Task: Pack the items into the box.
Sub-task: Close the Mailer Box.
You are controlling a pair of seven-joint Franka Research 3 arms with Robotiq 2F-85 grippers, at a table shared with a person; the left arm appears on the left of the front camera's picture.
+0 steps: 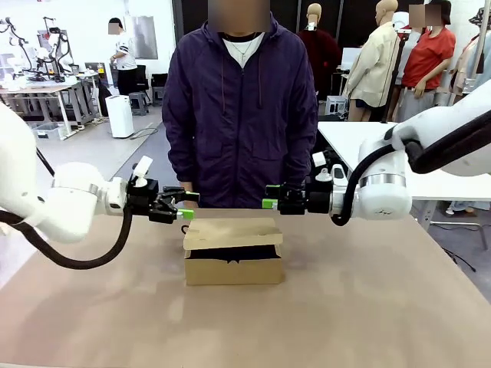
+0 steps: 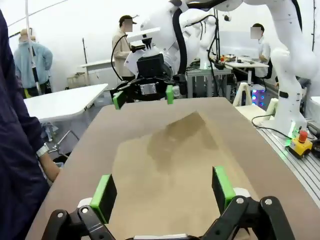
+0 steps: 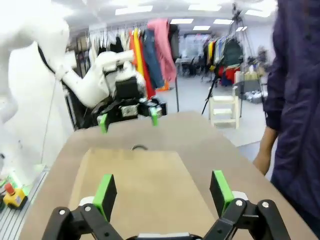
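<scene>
While box (image 1: 233, 261) lies long axis left-right, lid nearly shut, both grippers' fingers (image 2: 104, 196) spread, holding nothing.

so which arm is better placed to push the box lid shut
Probably right: the right gripper, open, points sideways above the back right corner of the box lid, while the open left gripper sits off its left corner.
</scene>
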